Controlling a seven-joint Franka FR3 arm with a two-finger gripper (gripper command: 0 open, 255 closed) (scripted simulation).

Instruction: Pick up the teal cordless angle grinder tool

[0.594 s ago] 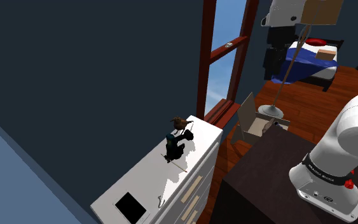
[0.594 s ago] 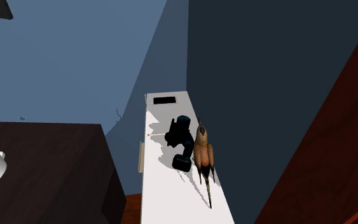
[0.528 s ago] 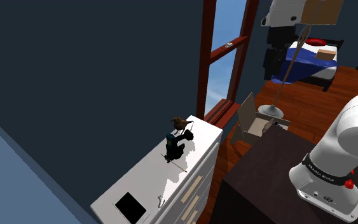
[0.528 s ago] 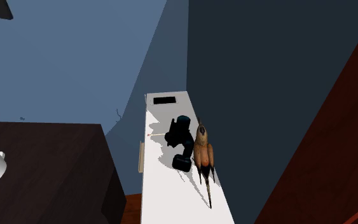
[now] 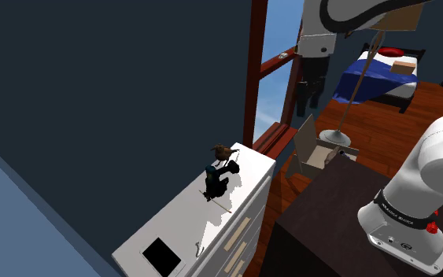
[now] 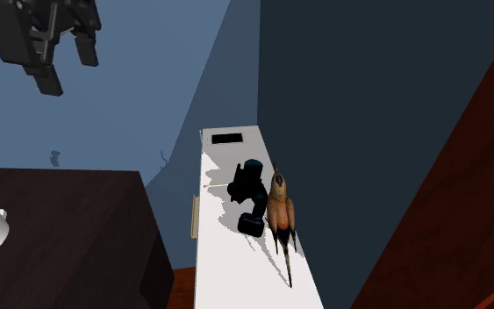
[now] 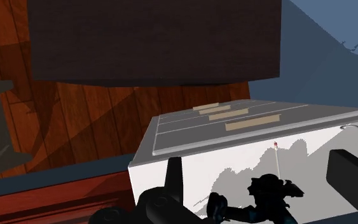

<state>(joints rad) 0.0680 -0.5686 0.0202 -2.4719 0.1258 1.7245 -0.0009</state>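
The angle grinder (image 5: 214, 182), dark with teal patches, lies on the white dresser top (image 5: 182, 223), close beside a brown bird figure (image 5: 223, 151). In the second exterior view the grinder (image 6: 249, 194) sits at mid-dresser with the bird (image 6: 280, 207) on its right. My gripper (image 5: 309, 100) hangs open high above and well off to the side of the dresser, over the floor by the window frame. It appears at the second exterior view's upper left (image 6: 65, 70), with nothing between its fingers. Through the wrist camera, the grinder (image 7: 260, 207) lies far below the open gripper (image 7: 260, 168).
A flat black rectangle (image 5: 162, 256) lies at the dresser's near end. A thin stick with a red tip (image 7: 277, 156) lies beside the grinder. The dark stand (image 5: 330, 216) is next to the dresser. A cardboard box (image 5: 315, 155), a lamp (image 5: 339, 138) and a bed (image 5: 378, 71) stand beyond.
The arm has swung toward the shoulder view's left and down, bringing more of the gripper into the second exterior view. The grinder and the bird have not moved.
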